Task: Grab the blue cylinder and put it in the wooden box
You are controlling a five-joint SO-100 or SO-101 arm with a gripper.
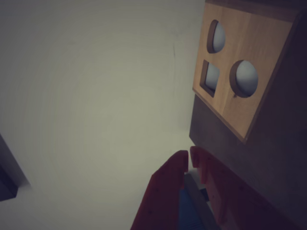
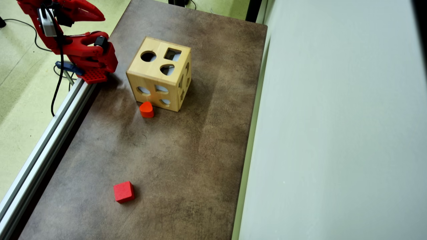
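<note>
The blue cylinder is not in view on the table or in the gripper. The wooden box (image 2: 160, 73) stands at the back of the brown table, with round, square and rounded holes in its top and sides. In the wrist view it (image 1: 249, 62) fills the upper right. My red gripper (image 2: 101, 15) is folded back over the arm's base at the top left, well left of the box. In the wrist view the gripper (image 1: 188, 158) has its jaws together and nothing between the tips. A blue patch shows low in the gap behind them; I cannot tell what it is.
An orange-red rounded block (image 2: 146, 109) sits against the box's front face. A red cube (image 2: 123, 192) lies near the table's front. An aluminium rail (image 2: 50, 133) runs along the left edge, with a blue clamp (image 2: 68, 66) under the arm. A pale wall (image 2: 333, 133) bounds the right.
</note>
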